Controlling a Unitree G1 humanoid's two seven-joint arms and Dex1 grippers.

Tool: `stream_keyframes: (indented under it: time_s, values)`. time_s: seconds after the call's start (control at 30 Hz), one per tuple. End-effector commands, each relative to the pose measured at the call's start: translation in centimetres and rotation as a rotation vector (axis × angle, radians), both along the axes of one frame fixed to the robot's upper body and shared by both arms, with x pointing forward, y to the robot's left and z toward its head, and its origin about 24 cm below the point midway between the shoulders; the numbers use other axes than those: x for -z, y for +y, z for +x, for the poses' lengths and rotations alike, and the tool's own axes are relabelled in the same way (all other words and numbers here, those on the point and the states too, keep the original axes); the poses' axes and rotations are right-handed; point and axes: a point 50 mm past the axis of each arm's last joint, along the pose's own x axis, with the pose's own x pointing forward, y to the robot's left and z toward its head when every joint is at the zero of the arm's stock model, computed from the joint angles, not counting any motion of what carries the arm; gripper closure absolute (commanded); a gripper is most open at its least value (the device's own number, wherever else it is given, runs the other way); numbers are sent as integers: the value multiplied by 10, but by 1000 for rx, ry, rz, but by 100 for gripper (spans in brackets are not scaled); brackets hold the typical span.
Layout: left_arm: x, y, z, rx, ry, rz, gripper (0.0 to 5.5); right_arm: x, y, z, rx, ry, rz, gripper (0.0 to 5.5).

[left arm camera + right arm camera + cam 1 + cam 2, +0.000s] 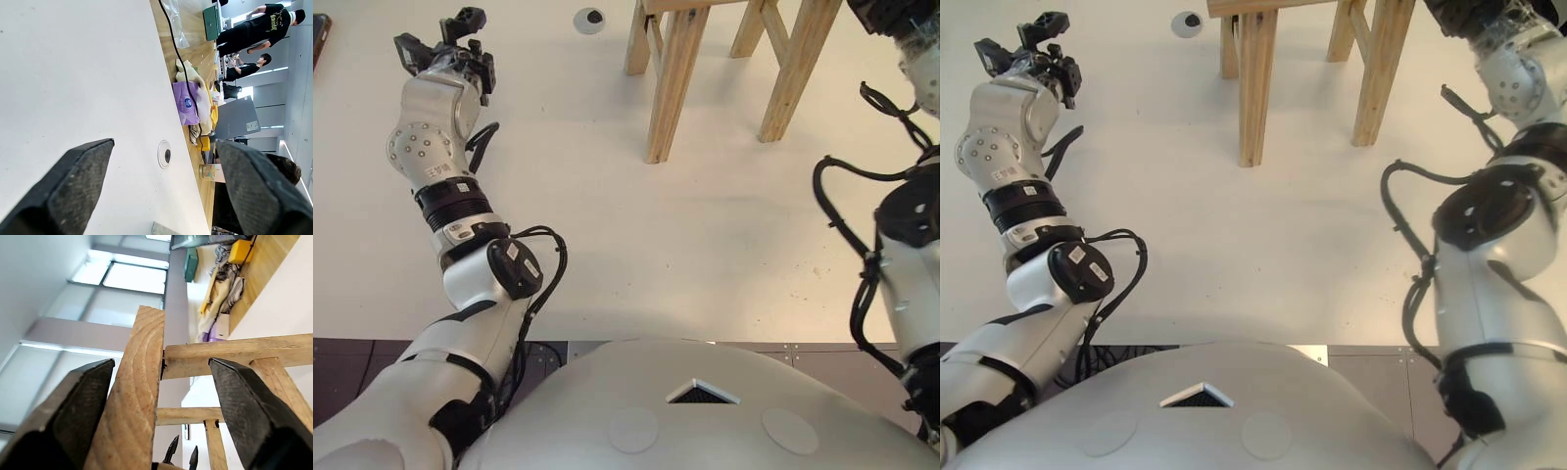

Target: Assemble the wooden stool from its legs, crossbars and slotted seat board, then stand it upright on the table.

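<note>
Seemingly at the last step. Pale square-legged wooden stool (677, 88) upright at the far side of the white bench (607, 225), legs and crossbars joined. Right pincer (161, 363) released, spread astride one stool timber. Left pincer (440, 37) released, well apart leftward. Next, probably: back the right arm off without nudging.

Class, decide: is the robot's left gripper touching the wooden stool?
Apart. The left eye view shows the left gripper well to the left of the stool, with bare table between them.
</note>
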Motion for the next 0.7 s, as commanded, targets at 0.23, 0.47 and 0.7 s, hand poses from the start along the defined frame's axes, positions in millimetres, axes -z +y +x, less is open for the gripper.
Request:
stream_keyframes:
  time_s: [0.23,0.47,0.7]
  values:
    - [2,-6,-3,-3,-25,15,163,9,21,-16,36,-5,-4,90]
    - [1,-7,-2,0,-42,24,163,-10,15,-22,154,-155,161,90]
    - [-14,-7,-7,36,-138,320,189,3,-13,-33,409,-139,-56,108]
